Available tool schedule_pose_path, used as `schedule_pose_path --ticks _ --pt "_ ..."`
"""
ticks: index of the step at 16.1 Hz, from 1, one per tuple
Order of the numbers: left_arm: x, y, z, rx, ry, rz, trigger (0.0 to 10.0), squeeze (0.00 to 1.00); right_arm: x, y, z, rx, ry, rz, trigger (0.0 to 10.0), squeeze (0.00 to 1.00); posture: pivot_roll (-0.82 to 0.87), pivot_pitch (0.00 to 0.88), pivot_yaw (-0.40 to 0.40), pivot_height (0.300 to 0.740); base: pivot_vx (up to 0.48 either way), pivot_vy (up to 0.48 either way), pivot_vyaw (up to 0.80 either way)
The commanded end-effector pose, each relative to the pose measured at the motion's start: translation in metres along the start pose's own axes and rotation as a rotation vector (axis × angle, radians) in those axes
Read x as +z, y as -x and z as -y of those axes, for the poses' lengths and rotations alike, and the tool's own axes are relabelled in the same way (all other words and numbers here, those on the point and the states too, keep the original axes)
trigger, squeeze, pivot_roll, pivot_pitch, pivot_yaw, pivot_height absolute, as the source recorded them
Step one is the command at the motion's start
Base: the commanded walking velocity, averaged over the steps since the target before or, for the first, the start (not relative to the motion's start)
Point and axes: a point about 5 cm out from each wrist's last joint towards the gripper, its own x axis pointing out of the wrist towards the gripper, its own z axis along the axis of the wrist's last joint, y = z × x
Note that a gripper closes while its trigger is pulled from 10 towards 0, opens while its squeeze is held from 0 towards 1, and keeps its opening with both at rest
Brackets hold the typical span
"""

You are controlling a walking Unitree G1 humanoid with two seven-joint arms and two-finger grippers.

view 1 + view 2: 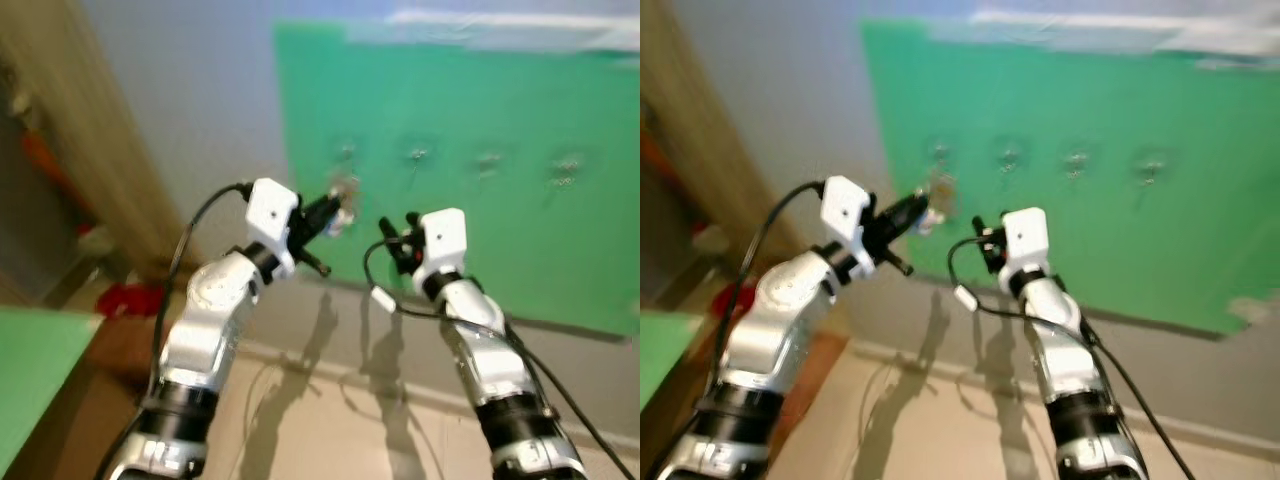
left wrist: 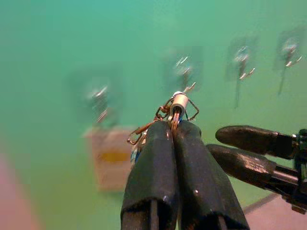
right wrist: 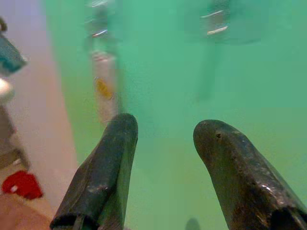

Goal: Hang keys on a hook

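A green board (image 1: 500,120) on the wall carries a row of small metal hooks (image 1: 418,155). My left gripper (image 1: 335,213) is raised close to the leftmost hook (image 1: 346,152) and is shut on a key ring (image 2: 173,109) with a small white barrel and copper wire loops. A pale tag (image 2: 111,160) hangs from the leftmost hook. My right gripper (image 1: 398,236) is held up beside the left one, a little lower, open and holding nothing; its fingers (image 3: 103,167) face the board.
A grey wall runs below the board down to a pale tiled floor (image 1: 330,420). To the left stand a wooden door frame (image 1: 90,150), a green surface (image 1: 35,360) and a red object (image 1: 125,297) on the floor.
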Motion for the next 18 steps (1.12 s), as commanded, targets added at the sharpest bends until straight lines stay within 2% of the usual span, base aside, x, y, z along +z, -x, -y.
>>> schedule_pose_path --ticks 1,4,6,13,18 --pt "0.007 -0.006 0.004 -0.025 -0.006 0.016 0.0 0.0 0.001 0.0 0.005 -0.018 0.001 0.003 10.0 0.0 -0.1 0.0 0.12 0.74 0.326 -0.349 -0.58" --pt "0.007 -0.006 -0.001 0.004 -0.001 0.013 0.0 0.0 0.0 0.001 0.007 -0.027 0.001 0.0 10.0 0.0 -0.1 0.0 0.122 0.74 0.382 -0.196 -0.59" --pt "0.007 -0.008 -0.003 0.006 -0.005 0.001 0.0 0.0 0.0 0.002 0.007 -0.028 0.029 0.005 10.0 0.0 -0.1 0.0 0.121 0.74 0.0 0.0 0.0" --pt "0.008 -0.013 -0.002 0.009 -0.014 -0.007 0.0 0.0 0.001 0.002 0.006 -0.017 0.033 0.009 10.0 0.0 -0.11 0.0 0.114 0.74 0.0 0.0 0.0" --pt "0.0 -0.017 0.004 -0.022 0.12 -0.061 0.0 0.0 -0.001 0.005 0.008 -0.008 0.038 -0.002 10.0 0.0 -0.11 0.0 0.111 0.74 0.0 0.0 0.0"
